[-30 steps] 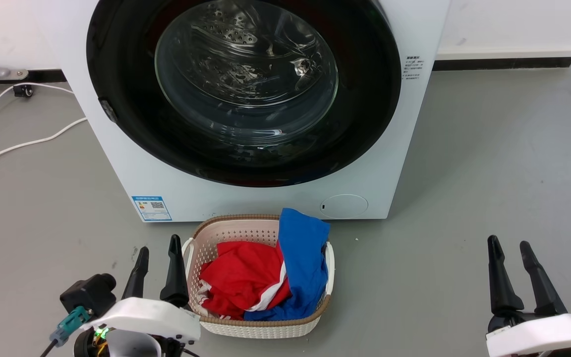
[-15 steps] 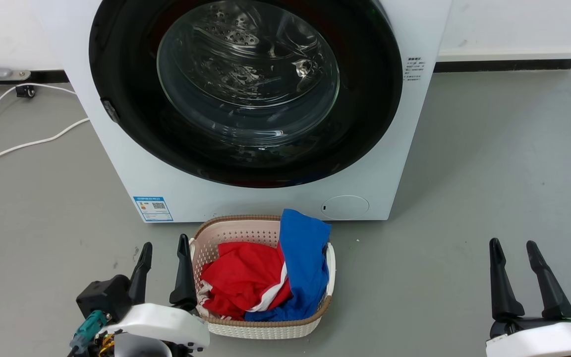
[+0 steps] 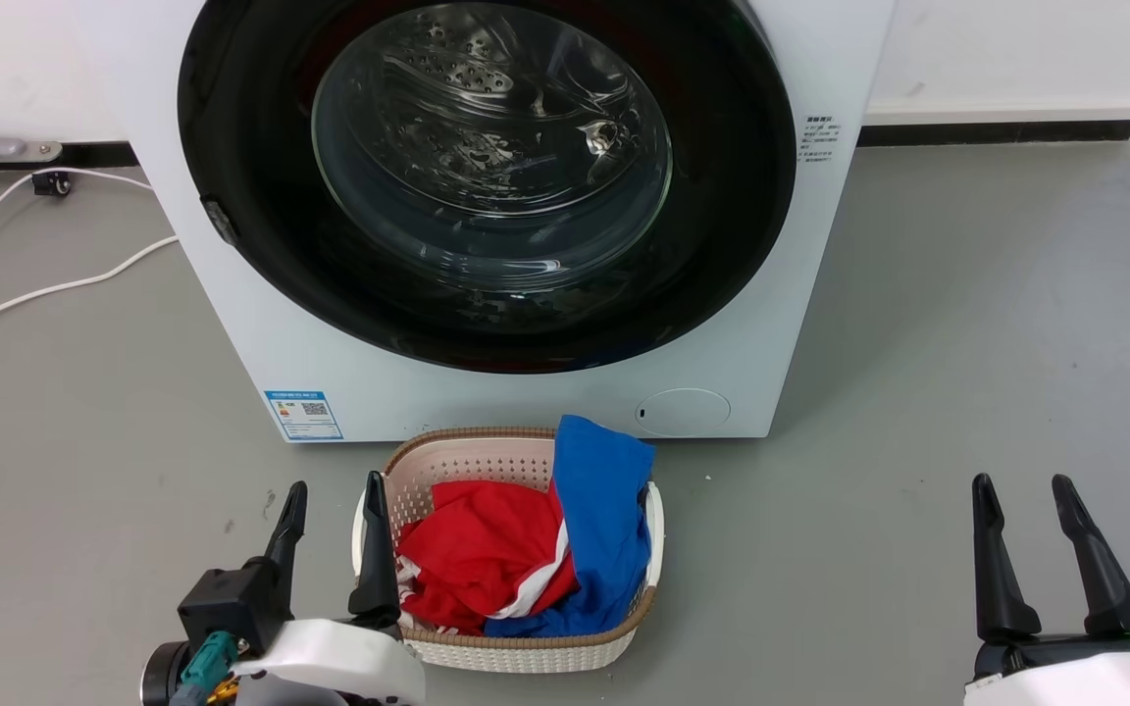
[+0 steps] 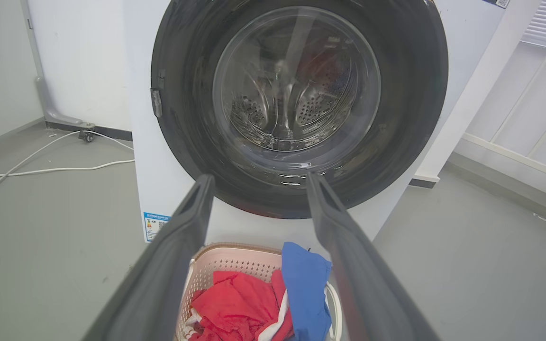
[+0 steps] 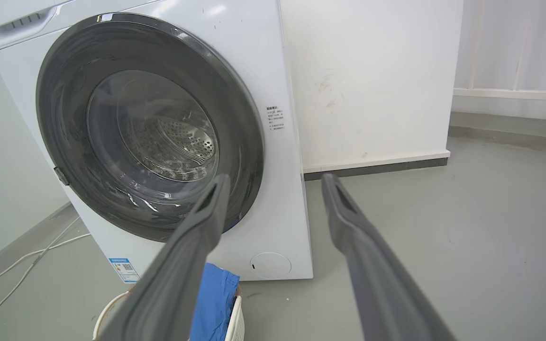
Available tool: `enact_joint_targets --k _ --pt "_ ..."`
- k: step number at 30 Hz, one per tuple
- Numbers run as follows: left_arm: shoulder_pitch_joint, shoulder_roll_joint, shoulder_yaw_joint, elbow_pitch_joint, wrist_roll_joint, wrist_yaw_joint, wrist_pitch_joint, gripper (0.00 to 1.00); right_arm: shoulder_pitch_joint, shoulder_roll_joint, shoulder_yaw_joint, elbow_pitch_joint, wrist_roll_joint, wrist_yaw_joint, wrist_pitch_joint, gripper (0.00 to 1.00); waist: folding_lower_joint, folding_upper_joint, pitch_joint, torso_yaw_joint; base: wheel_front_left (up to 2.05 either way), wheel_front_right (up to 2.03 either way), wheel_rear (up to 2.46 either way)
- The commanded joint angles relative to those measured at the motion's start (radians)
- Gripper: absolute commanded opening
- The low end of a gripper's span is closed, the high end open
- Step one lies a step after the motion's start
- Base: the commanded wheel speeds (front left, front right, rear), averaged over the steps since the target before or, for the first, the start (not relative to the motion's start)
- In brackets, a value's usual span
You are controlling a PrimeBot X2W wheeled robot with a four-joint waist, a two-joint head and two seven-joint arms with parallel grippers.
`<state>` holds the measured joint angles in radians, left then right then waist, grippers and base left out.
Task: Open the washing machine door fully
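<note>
Two claws, my left claw (image 3: 335, 482) and right claw (image 3: 1021, 480), hang open and empty near me, washing machine door (image 3: 487, 186) looks shut flush on the washing machine (image 3: 771, 373) far ahead, so reaching in my left could clip the laundry basket (image 3: 516, 649) just beside it.

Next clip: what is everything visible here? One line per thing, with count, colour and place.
washing machine: 1, white, centre, against the wall
washing machine door: 1, glossy black, clear glass centre, closed on the machine's front
label sticker: 1, blue, machine's lower left
round cap: 1, white, machine's lower right
laundry basket: 1, beige, floor before the machine
clothes: red and blue, in the basket
cable: 2 strands, white, floor left of the machine
left gripper: 1, dark fingers apart, by the basket's left edge
right gripper: 1, dark fingers apart, lower right
</note>
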<state>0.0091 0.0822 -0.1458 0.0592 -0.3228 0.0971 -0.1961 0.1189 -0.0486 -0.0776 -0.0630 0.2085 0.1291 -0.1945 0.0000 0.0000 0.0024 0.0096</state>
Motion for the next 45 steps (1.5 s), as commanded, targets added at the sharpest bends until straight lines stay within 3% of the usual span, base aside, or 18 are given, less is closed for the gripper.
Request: enact_joint_targets --k 1,25,34,45 --pt "0.004 -0.002 0.000 -0.003 0.029 -0.003 -0.009 1.00 0.006 -0.003 0.000 -0.016 -0.021 0.002 -0.012 1.00 0.0000 0.0000 0.000 0.001 0.00 0.00 0.00" --pt "0.032 -0.025 0.011 -0.003 0.200 -0.022 -0.055 1.00 0.045 -0.003 -0.012 -0.043 -0.141 0.002 -0.055 1.00 0.0000 0.0000 -0.002 0.006 0.00 0.00 0.00" --pt "0.043 -0.031 0.024 0.014 0.227 -0.028 -0.071 1.00 0.057 -0.003 -0.013 -0.050 -0.180 0.001 -0.072 1.00 0.0000 0.0000 -0.004 0.009 0.00 0.00 0.00" --pt "0.039 -0.032 0.028 0.034 0.189 -0.023 -0.071 1.00 0.060 -0.003 -0.009 -0.029 -0.141 0.001 -0.072 1.00 0.0000 0.0000 -0.006 0.007 0.00 0.00 0.00"
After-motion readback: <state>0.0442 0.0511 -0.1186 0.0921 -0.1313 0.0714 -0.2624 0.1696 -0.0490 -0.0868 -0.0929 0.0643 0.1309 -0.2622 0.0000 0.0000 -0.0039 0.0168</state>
